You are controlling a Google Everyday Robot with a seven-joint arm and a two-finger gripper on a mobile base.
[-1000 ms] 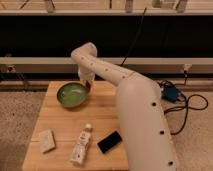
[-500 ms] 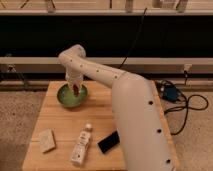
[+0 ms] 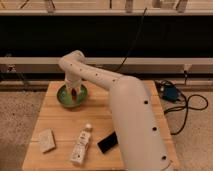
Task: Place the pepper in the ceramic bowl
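Camera view puts the gripper [image 3: 74, 93] directly over the ceramic bowl [image 3: 63, 97], pointing straight down, with the white arm [image 3: 125, 110] sweeping in from the 5 o'clock corner and bending at its elbow above the bowl. The wrist and forearm cover the gripper from above, so whether it is clenched or released cannot be told. A small red-orange shape, the pepper [image 3: 74, 92], shows right at the gripper's tip, over the bowl's light green inside; whether it is gripped or already resting in the bowl is hard to make out. The arm hides the bowl's 12 o'clock rim.

Outward from the bowl, the wooden table [image 3: 60, 122] carries three more things toward 6 o'clock. A white bottle [image 3: 81, 145] lies on its side with its cap pointing to 12 o'clock; its label carries dark print too small to read. Just to its 3 o'clock lies a flat black object [image 3: 107, 143], partly covered by the arm. At 9 o'clock from the bottle, well apart, sits a pale sponge-like block [image 3: 47, 140]. Beyond the table's 3 o'clock edge, a blue box [image 3: 170, 93] with black cables [image 3: 192, 107] rests on the floor.
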